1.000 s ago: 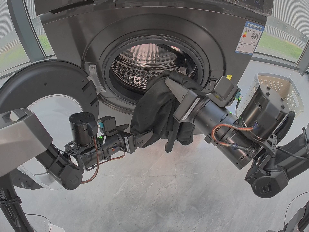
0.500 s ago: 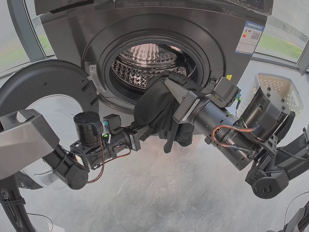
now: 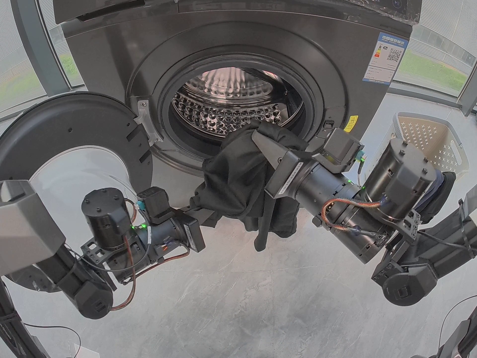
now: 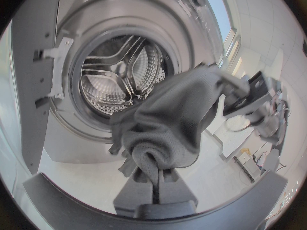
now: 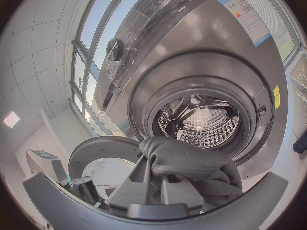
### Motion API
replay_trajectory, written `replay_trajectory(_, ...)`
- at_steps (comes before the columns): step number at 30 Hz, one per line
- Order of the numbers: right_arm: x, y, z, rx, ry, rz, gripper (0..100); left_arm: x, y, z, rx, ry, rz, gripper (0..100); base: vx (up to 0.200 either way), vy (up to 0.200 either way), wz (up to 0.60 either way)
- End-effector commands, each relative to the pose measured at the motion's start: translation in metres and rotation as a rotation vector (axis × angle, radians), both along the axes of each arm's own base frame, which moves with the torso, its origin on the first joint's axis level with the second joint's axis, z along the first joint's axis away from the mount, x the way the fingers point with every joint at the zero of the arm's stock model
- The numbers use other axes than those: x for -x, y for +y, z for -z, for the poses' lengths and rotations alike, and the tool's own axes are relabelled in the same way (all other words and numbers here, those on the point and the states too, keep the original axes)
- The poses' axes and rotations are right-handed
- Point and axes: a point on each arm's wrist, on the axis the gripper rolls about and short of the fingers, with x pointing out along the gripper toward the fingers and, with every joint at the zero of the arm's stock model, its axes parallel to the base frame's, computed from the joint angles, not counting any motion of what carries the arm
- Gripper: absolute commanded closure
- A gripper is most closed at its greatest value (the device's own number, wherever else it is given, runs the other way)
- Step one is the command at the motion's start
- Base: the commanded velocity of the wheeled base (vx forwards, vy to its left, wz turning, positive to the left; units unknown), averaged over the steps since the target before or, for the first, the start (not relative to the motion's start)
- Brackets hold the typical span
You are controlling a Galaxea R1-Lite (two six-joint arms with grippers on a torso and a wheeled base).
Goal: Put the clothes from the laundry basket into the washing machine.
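The right gripper has its jaws clenched on the top fold of the black mesh garment, just before the lower lip of the drum opening. The left gripper, lower and to the left, has its jaws pinched on a bottom corner. The garment hangs between them outside the washing machine, one tail drooping toward the floor. I judge the right arm should carry its fold over the door rim into the drum while the left lifts the slack clear. The open door crowds the left arm. The laundry basket sits well to the right.
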Motion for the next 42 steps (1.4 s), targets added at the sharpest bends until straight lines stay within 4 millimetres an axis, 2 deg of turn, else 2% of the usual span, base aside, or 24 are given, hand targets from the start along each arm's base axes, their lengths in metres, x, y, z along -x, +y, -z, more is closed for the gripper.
replay_trajectory(1, -0.011, 0.008, 0.025, 0.054, 0.046, -0.006, 0, 0.038, 0.01, -0.036, 0.077, -0.09, 0.04, 100, 0.0, 0.0, 0.0)
replay_trajectory(4, -0.013, 0.01, 0.035, 0.075, 0.066, -0.007, 0, 0.042, 0.01, -0.049, 0.11, -0.125, 0.048, 100, 0.0, 0.0, 0.0)
replay_trajectory(8, -0.009, 0.008, 0.059, 0.139, 0.124, -0.012, 0, 0.038, 0.008, -0.061, 0.135, -0.161, 0.046, 100, 0.0, 0.0, 0.0)
replay_trajectory(14, -0.001, -0.004, 0.084, 0.181, 0.15, -0.002, 0, 0.032, 0.0, -0.069, 0.158, -0.186, 0.026, 100, 0.0, 0.0, 0.0)
replay_trajectory(22, 0.004, -0.013, 0.106, 0.257, 0.173, 0.011, 0, 0.027, -0.006, -0.074, 0.169, -0.191, 0.002, 100, 0.0, 0.0, 0.0)
replay_trajectory(28, 0.002, -0.008, 0.105, 0.273, 0.099, 0.013, 0, 0.018, -0.01, -0.071, 0.161, -0.168, -0.061, 100, 0.0, 0.0, 0.0)
replay_trajectory(36, 0.008, -0.005, 0.106, 0.284, 0.1, -0.013, 0, 0.007, -0.015, -0.073, 0.162, -0.17, -0.097, 100, 0.0, 0.0, 0.0)
replay_trajectory(38, 0.015, 0.001, 0.107, 0.287, 0.096, -0.058, 0, 0.005, -0.016, -0.075, 0.161, -0.167, -0.112, 100, 0.0, 0.0, 0.0)
replay_trajectory(42, 0.011, 0.01, 0.106, 0.277, 0.079, -0.065, 0, 0.004, -0.017, -0.078, 0.167, -0.173, -0.115, 100, 0.0, 0.0, 0.0)
